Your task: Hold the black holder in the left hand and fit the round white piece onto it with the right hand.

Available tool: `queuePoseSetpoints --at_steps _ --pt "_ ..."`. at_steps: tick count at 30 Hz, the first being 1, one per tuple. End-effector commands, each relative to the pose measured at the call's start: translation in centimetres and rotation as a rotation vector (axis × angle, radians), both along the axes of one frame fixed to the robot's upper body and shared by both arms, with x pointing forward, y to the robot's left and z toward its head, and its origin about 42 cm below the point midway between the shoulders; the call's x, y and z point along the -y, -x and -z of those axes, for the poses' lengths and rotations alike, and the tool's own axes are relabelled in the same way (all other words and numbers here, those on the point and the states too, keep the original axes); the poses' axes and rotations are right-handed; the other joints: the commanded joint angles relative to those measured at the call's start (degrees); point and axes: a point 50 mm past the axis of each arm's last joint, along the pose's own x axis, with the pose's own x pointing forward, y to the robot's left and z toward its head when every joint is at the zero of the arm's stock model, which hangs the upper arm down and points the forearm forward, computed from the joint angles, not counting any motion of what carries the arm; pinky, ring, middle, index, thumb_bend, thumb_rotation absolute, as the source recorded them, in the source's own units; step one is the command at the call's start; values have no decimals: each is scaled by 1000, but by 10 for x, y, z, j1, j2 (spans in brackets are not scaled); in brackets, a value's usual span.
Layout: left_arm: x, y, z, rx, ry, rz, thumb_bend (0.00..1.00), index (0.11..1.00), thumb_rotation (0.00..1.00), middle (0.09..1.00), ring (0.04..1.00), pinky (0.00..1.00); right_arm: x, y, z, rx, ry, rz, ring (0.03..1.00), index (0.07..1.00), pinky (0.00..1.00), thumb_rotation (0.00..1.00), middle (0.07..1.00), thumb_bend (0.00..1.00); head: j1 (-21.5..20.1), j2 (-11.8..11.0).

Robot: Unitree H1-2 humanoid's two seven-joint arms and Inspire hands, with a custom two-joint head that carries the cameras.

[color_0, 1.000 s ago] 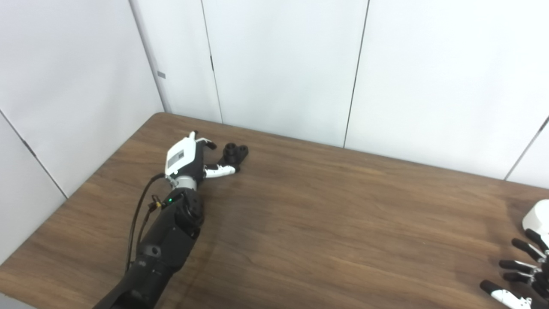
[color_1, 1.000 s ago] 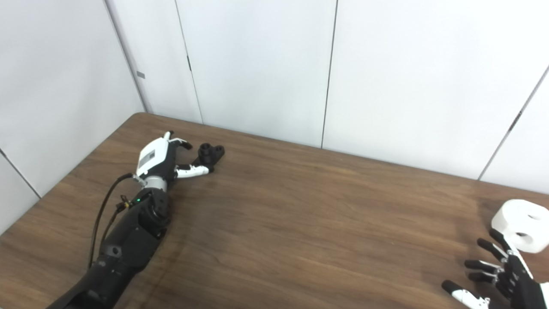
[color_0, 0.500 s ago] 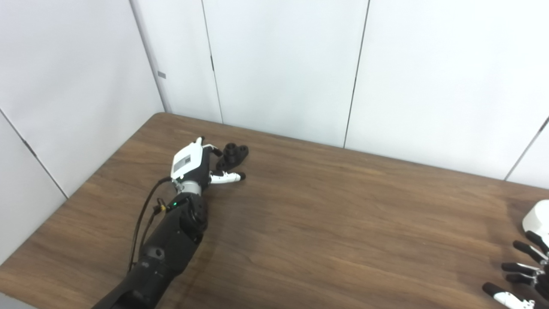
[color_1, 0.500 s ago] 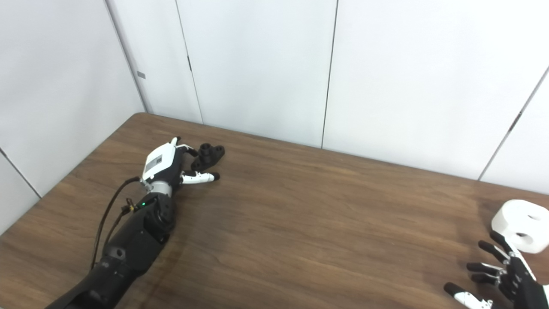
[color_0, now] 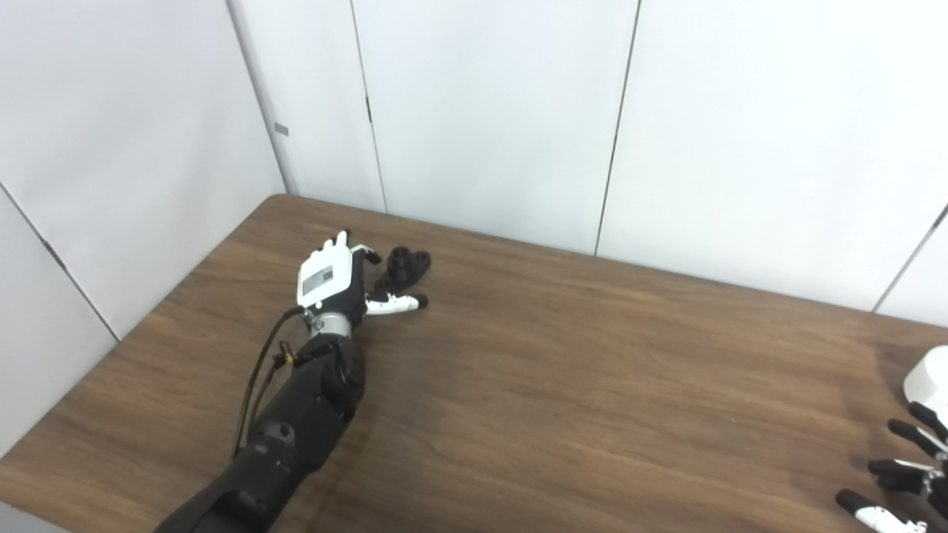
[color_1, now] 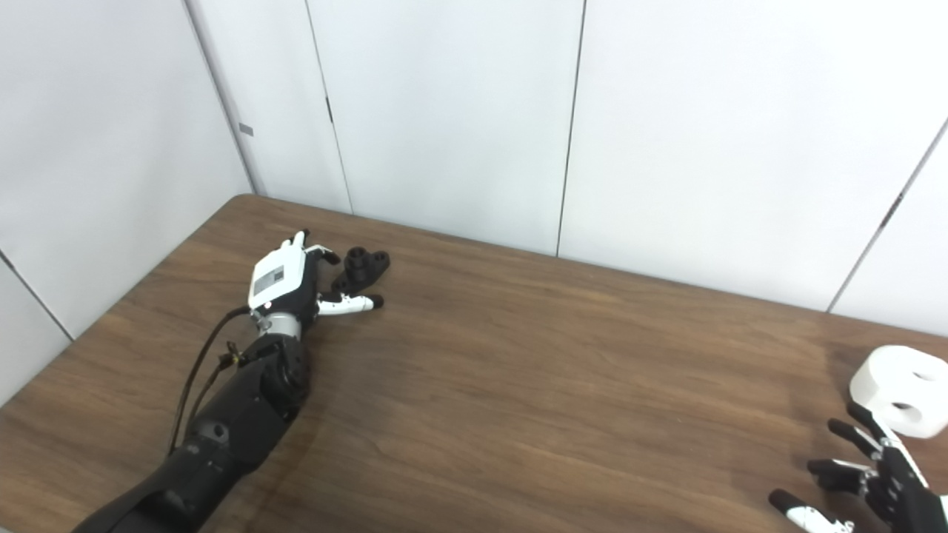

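Observation:
The black holder (color_0: 402,267) lies on the brown table (color_0: 563,385) near its far left corner. My left hand (color_0: 339,280) is right beside it on the left, open, its thumb stretched out just in front of the holder and its fingers curving toward it. The round white piece (color_1: 905,390) sits at the right edge of the table. Just in front of it, at the bottom right corner, my right hand (color_1: 866,481) is open with spread fingers and holds nothing.
White wall panels (color_0: 489,111) stand close behind the table's far edge and along its left side. The left arm (color_0: 289,429) reaches diagonally over the left part of the table.
My left hand has shifted a little to the right and turned, bringing its thumb in front of the holder. The right hand has sunk slightly toward the bottom edge.

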Motion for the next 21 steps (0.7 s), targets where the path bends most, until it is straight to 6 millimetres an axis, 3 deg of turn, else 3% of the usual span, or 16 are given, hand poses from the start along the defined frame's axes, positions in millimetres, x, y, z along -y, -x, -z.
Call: queuePoseSetpoints --at_steps 1,21 --pt "-2 -9 -10 24 -21 5 927 715 256 1000 1000 1000 8 0 -12 43 29 5 618 883 616 141 827 643 -1 1" --pt "13 -16 11 36 114 -19 897 680 330 1000 1000 999 11 5 -14 58 31 2 587 872 604 152 812 640 -9 12"
